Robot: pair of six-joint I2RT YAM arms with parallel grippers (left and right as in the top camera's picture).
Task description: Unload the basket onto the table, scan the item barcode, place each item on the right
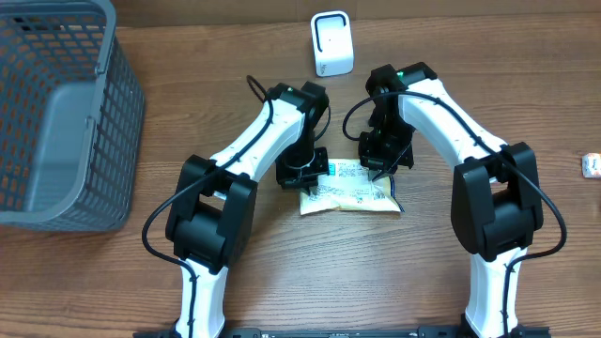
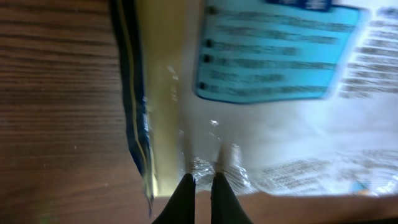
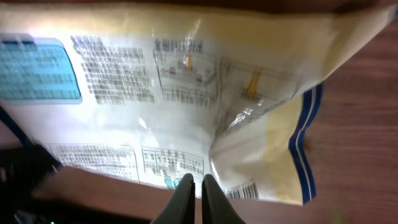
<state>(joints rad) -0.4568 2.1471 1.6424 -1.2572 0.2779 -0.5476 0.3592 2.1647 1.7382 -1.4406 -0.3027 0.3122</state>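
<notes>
A flat yellow-and-white printed plastic packet (image 1: 349, 191) lies on the wooden desk (image 1: 216, 56), outside the grey plastic mesh basket (image 1: 56, 122) well to its left. The left claw (image 2: 200, 185) is clenched on the packet's left edge, and the right claw (image 3: 196, 183) is clenched on its right side. A white box-shaped scanner (image 1: 332, 42) stands beyond the packet.

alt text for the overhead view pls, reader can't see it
Two robot arms meet over a printed packet at centre frame, the left gripper and right gripper with jaws shut on its opposite ends. A small white scanner stands beyond them; a grey mesh basket sits at the far left.
</notes>
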